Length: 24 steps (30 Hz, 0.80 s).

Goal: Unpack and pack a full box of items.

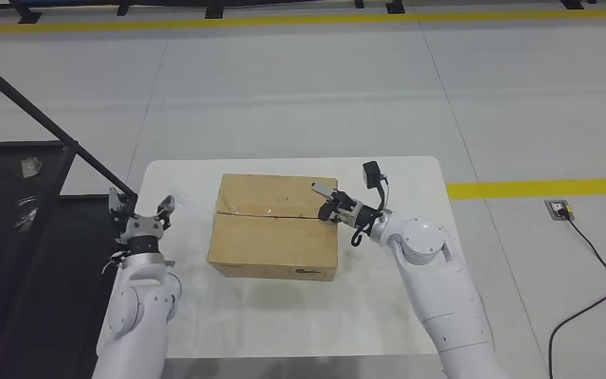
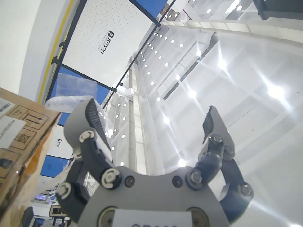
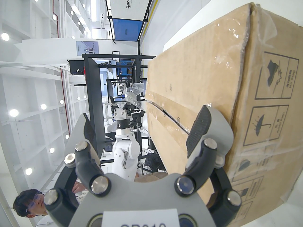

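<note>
top view: right gripper (image 1: pixel 326 206) spread wide at box (image 1: pixel 273 227) edge; left gripper (image 1: pixel 140 205) spread wide, well clear.

Box (image 1: pixel 273 225) of matt brown corrugated cardboard, seams covered with glossy, wrinkled clear tape (image 3: pixel 265 22), table (image 1: pixel 417 180) topped in smooth white, left gripper (image 2: pixel 151 106) shelled in smooth grey plastic, pads (image 2: pixel 94 116) of ribbed black rubber, pivots (image 2: pixel 110 178) of polished metal.

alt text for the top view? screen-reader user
Closed cardboard box centred on a white table. Right gripper, open, at the box's top seam near one end; left gripper, open, clear of the box at the other end.
</note>
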Tool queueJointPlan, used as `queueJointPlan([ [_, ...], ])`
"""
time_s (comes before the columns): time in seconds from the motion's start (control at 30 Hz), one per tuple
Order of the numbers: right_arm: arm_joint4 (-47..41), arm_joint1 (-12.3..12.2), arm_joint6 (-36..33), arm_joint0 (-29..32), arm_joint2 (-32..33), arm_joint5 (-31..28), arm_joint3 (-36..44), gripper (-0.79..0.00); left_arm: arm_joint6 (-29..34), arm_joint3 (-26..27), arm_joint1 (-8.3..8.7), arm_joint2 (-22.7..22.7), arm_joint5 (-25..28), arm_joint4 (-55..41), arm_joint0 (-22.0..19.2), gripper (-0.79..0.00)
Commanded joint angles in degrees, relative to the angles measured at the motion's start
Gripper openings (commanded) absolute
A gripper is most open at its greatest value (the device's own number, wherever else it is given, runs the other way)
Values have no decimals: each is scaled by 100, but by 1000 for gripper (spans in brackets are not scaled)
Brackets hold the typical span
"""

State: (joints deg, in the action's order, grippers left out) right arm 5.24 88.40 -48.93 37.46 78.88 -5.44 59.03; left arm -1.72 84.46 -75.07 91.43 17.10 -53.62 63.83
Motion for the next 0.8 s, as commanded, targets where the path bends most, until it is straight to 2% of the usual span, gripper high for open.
queueJointPlan([
  [0.0,0,0,0,0,0,0,0,0,35,173,-6,13,56,48,104,0],
  [0.3,0,0,0,0,0,0,0,0,-206,579,-77,-221,403,544,268,0],
  [0.47,-41,-3,58,101,-27,2,95,0,-665,626,-146,-511,747,1218,205,0],
  [0.77,-243,-73,-387,471,-188,215,701,0,-1416,650,-295,-1065,1363,2476,198,0],
])
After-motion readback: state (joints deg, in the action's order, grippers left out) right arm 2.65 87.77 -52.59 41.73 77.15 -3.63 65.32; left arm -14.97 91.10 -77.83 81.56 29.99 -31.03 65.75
